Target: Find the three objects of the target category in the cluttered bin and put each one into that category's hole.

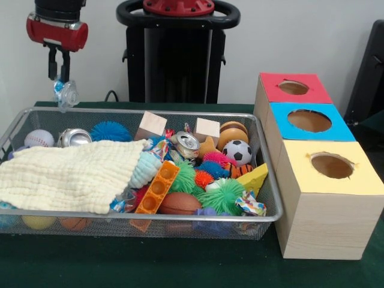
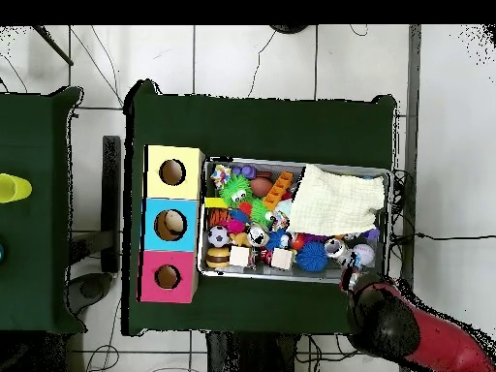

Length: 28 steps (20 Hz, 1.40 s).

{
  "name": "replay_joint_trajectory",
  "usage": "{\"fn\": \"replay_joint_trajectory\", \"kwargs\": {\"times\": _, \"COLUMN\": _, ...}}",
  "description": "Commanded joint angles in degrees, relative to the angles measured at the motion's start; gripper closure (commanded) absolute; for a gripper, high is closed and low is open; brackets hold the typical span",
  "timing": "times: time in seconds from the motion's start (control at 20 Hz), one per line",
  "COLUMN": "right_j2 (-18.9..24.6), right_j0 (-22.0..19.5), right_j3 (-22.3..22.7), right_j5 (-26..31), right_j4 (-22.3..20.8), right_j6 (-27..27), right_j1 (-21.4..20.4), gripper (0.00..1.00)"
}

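My gripper is clenched on a water bottle, hanging upright above the wire bin's rim. The red-topped box's hole lies well apart, beyond the bin's opposite end.

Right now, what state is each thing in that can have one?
gripper: shut on a water bottle, raised above the basket's far corner
water bottle: hanging clear of the basket
basket: full of toys
cloth: spread over one end
can: lying on the toys
red box hole: open
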Motion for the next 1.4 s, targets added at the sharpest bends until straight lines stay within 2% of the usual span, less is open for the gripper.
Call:
{"fn": "replay_joint_trajectory", "kwargs": {"times": 0.05, "right_j2": 7.77, "right_j0": 0.62, "right_j3": 4.16, "right_j5": 5.48, "right_j4": 4.35, "right_j6": 3.09, "right_j1": -3.30, "gripper": 1.00}}
{"fn": "replay_joint_trajectory", "kwargs": {"times": 0.65, "right_j2": 8.59, "right_j0": 4.49, "right_j3": 8.59, "right_j5": 4.83, "right_j4": 8.14, "right_j6": 5.18, "right_j1": -8.14, "gripper": 1.00}}
{"fn": "replay_joint_trajectory", "kwargs": {"times": 1.4, "right_j2": 4.72, "right_j0": 16.68, "right_j3": 12.84, "right_j5": 4.33, "right_j4": 15.00, "right_j6": 10.99, "right_j1": -13.18, "gripper": 1.00}}
